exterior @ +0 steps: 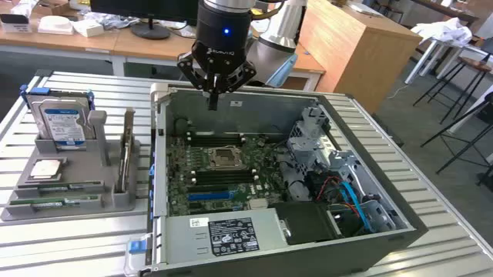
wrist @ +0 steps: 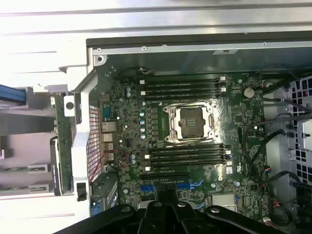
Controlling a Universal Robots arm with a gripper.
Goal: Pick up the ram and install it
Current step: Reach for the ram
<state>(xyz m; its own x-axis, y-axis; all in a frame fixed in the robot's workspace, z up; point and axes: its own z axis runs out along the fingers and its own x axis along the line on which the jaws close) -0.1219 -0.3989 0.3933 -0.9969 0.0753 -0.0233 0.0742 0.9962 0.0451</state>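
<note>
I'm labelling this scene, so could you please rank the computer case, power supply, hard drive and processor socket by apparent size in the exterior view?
Largest to smallest as they look:
1. computer case
2. power supply, also nearest the camera
3. hard drive, its lower end hidden
4. processor socket, clearly the smallest

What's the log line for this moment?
pincer: shut | position: above open computer case | ram: lying in gray tray

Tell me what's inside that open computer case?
A green motherboard with a processor socket, dark memory slots, cables and a labelled power supply. Whatever lies under them is covered.
</note>
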